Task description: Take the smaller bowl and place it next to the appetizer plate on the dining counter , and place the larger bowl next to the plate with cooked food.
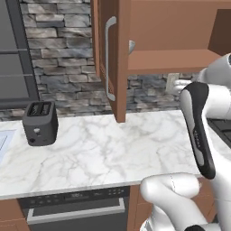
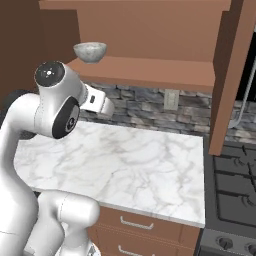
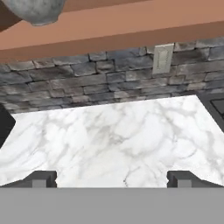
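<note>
The smaller bowl (image 2: 90, 51), pale grey and marbled, stands at the left end of the open wall cabinet's wooden shelf (image 2: 150, 70). Its underside shows at the top left of the hand view (image 3: 37, 9), and a sliver of its rim peeks past the cabinet door (image 1: 131, 46). My gripper (image 3: 111, 179) hangs below the shelf, over the marble worktop. It is open, its fingertips (image 3: 41, 178) far apart with nothing between them. The bowl sits above it and to its left. The larger bowl, both plates and the dining counter are out of view.
A dark toaster (image 1: 40, 122) stands on the marble worktop (image 1: 113, 149) at the left. The open cabinet door (image 1: 110, 58) hangs down over the worktop. A stove (image 2: 232, 195) borders the worktop on the right. A wall outlet (image 3: 162, 58) sits on the stone backsplash.
</note>
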Controlling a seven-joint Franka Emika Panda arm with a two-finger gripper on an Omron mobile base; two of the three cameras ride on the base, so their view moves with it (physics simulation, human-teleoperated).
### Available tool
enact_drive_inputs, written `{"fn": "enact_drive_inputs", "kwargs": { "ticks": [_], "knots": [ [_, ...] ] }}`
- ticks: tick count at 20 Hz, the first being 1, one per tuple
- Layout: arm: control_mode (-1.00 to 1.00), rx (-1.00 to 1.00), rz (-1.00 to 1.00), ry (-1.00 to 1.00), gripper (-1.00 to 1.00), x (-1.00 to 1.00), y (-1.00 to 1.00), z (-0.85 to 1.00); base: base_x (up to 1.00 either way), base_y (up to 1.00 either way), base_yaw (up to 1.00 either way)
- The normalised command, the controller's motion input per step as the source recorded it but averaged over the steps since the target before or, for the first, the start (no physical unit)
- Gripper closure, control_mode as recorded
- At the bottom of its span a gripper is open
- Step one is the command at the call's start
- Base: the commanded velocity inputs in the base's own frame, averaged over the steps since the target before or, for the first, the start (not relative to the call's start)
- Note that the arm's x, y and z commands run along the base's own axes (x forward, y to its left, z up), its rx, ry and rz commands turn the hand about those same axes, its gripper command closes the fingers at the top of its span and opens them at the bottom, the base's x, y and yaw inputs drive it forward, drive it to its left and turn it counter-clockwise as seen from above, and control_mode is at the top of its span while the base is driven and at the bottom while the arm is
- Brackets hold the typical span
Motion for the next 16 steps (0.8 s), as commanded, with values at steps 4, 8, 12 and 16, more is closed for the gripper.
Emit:
{"fn": "enact_drive_inputs", "kwargs": {
  "ticks": [4, 8, 12, 16],
  "knots": [
    [-1.0, 0.42, -0.02, 0.05, -1.0, 0.0, 0.36, 0.0, 0.0, 0.0, 0.0],
    [-1.0, 0.26, -0.06, -0.01, -1.0, 0.03, 0.28, 0.0, 0.0, 0.0, 0.0],
    [-1.0, -0.04, -0.11, -0.28, -1.0, 0.0, 0.24, 0.02, 0.0, 0.0, 0.0],
    [-1.0, -0.02, -0.05, -0.24, -1.0, 0.0, 0.09, 0.28, 0.0, 0.0, 0.0]
  ]
}}
